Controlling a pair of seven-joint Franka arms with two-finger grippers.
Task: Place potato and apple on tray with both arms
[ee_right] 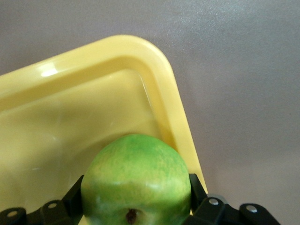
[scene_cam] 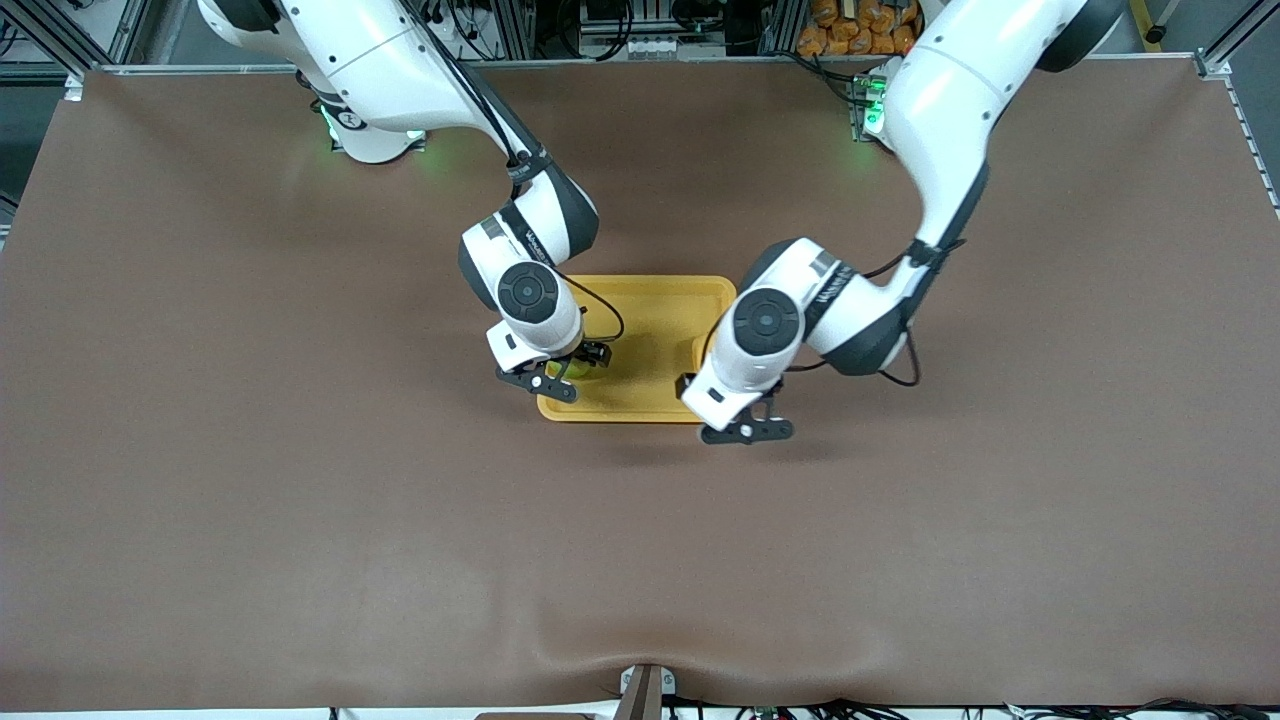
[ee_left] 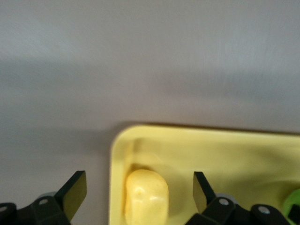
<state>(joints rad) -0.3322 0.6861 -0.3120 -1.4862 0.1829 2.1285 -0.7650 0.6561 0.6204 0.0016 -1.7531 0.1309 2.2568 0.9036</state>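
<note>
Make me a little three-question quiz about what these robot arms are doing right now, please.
1. True or false: the potato already lies in the tray.
2. Which gripper is shut on the apple: (a) left gripper, (b) right gripper?
3. Fill in: the left gripper's fingers stand ____ on either side of the potato.

Key:
1. True, in a corner of the tray.
2. (b), over the tray's corner at the right arm's end.
3. Open, not touching it.
</note>
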